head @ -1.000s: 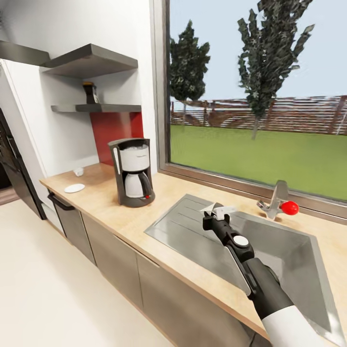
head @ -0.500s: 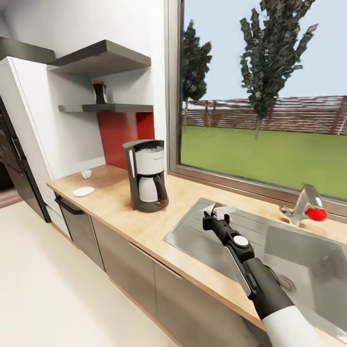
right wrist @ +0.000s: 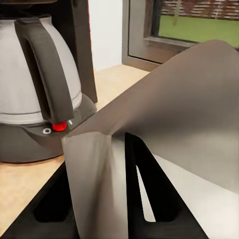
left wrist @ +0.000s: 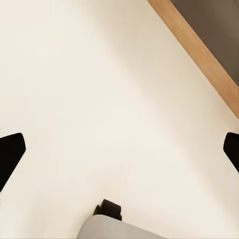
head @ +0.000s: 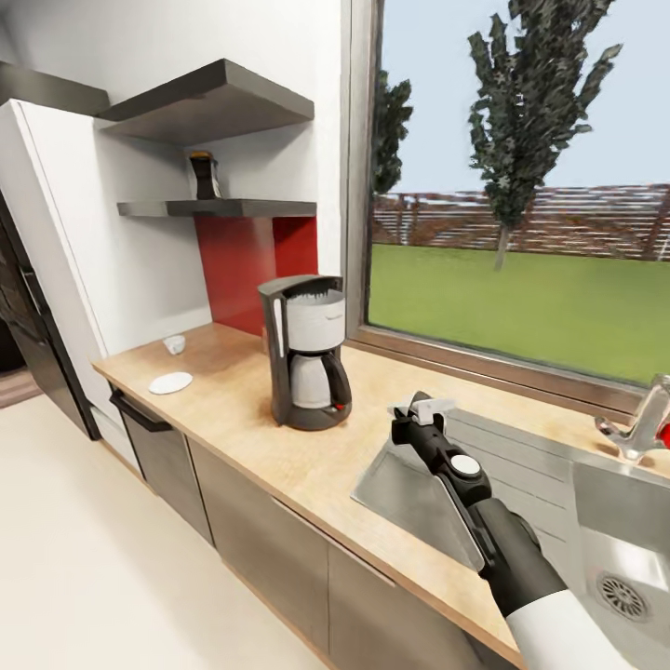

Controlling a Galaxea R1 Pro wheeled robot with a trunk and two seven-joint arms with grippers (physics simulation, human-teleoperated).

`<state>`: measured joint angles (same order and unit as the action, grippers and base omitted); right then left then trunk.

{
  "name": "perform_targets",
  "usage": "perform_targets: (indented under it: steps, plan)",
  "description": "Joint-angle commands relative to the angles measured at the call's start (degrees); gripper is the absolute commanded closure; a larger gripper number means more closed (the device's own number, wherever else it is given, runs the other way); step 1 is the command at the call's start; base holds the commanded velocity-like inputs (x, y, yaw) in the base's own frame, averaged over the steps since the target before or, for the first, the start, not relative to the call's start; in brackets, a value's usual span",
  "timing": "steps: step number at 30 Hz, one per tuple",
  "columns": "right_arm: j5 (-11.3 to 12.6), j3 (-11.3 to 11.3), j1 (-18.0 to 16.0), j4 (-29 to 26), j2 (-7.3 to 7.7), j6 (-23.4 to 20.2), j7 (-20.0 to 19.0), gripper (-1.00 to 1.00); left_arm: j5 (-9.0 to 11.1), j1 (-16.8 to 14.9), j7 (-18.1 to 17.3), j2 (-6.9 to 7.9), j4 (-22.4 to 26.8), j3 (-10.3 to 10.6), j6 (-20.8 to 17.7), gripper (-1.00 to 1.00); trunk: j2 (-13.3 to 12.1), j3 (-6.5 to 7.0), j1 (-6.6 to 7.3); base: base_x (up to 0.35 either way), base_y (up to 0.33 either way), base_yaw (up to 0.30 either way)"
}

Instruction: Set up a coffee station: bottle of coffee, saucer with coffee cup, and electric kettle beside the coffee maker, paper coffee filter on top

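While right claw (head: pixel 421 410) pinches white fluted paper filter (right wrist: pixel 164 124) | left claw (left wrist: pixel 119 149) spread, empty | advice — lift above tall grey coffee maker (head: pixel 307 349) — lower level onto top.

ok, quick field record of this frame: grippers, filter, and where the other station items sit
right gripper: shut on paper coffee filter, held over the countertop's sink edge
left gripper: open, over floor
coffee maker: upright on countertop, no filter on top yet
bottle of coffee: on kitchen shelf
saucer: on countertop, bare
coffee cup: on countertop, apart from saucer
kettle: not located
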<state>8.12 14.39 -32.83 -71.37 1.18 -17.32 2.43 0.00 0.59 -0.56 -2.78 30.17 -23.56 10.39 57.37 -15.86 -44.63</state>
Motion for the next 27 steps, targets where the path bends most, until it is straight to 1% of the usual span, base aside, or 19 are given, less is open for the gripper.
perform_targets:
  steps: [1,8,13,18,27]
  plan:
    - [0.7,0.1,0.0,-0.1,0.05,-0.3,0.2,1.00,0.0,0.0,-0.1,-0.05,0.1,-0.2,0.1,-1.00,0.0,-0.06,-0.04,0.280,0.223,0.000]
    - [0.6,0.1,0.0,-0.1,0.05,-0.2,0.2,1.00,0.0,0.0,-0.1,-0.06,0.1,-0.2,0.1,-1.00,0.0,-0.06,-0.04,0.294,0.193,-0.007]
    - [0.7,0.1,0.0,-0.2,0.05,-0.2,0.2,1.00,0.0,0.0,-0.1,-0.07,0.0,-0.2,0.1,-1.00,0.0,-0.04,-0.04,0.248,0.111,-0.196]
    - [0.7,0.1,0.0,-0.2,0.05,-0.2,0.2,1.00,0.0,0.0,-0.1,-0.09,-0.1,-0.2,0.1,-1.00,0.0,-0.02,-0.04,0.071,0.026,-0.151]
    - [0.7,0.2,0.0,-0.3,0.05,-0.4,0.2,1.00,0.0,0.0,-0.1,-0.12,-0.1,-0.2,0.1,-1.00,0.0,-0.02,-0.04,0.006,0.002,-0.013]
